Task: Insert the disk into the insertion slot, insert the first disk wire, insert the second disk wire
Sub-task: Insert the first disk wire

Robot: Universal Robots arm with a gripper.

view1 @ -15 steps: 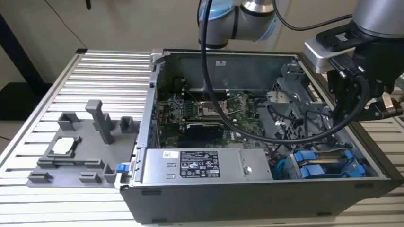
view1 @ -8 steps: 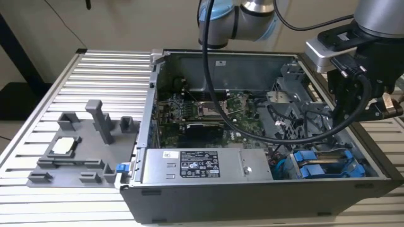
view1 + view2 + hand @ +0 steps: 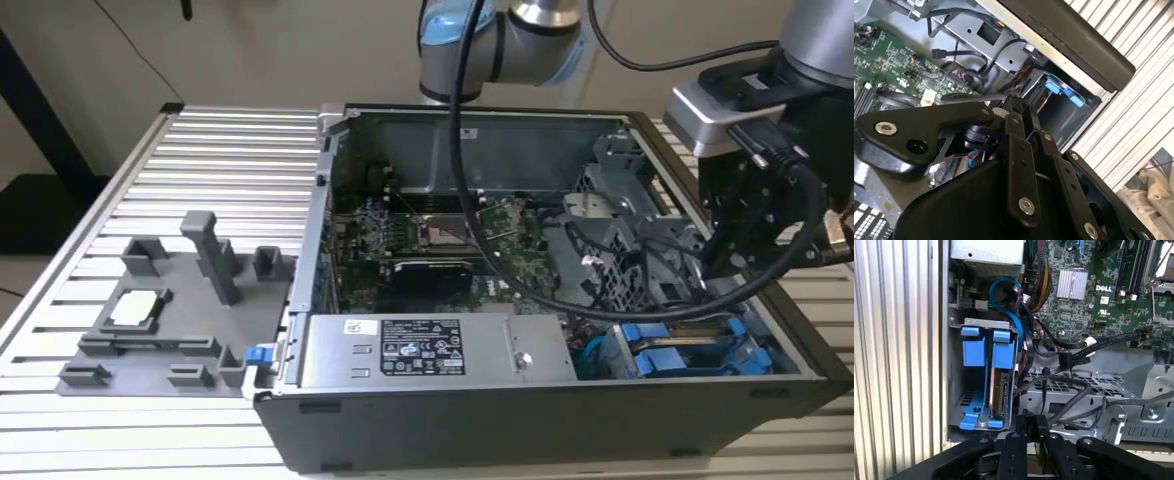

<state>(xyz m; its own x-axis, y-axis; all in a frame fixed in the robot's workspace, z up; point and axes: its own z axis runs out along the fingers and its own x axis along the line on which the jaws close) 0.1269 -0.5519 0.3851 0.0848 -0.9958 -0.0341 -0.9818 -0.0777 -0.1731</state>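
The slotted aluminium table (image 3: 200, 150) is carrying everything here. A plain pale wall is running behind it, and there's a rumpled cloth (image 3: 1154, 195) lying off past the table edge.

The open computer case (image 3: 534, 430) is lying on its side so the arm can come straight down into it. A grey parts fixture (image 3: 160, 310) is sitting just beside the case, on the exterior view's left.

Inside the case, the motherboard (image 3: 427, 230) is taking up the middle and the silver power-supply box (image 3: 414, 350) is sitting along the near wall. The insertion slot (image 3: 979, 321) is tucked into the case's near corner on the exterior view's right.

The disk (image 3: 999, 395) is sitting down in that slot in its blue carrier (image 3: 1003, 357), so I'd call the first step done. A second blue carrier (image 3: 971, 347) is standing right beside it.

Black cables (image 3: 1074, 352) are draping loose across the inside of the case. I'm judging they aren't plugged into the disk, though the pictures aren't settling that.

The gripper (image 3: 1033, 416) is hanging over that same corner of the case. Its fingers (image 3: 1015, 117) are looking drawn together, and there's most likely something pinched between them.
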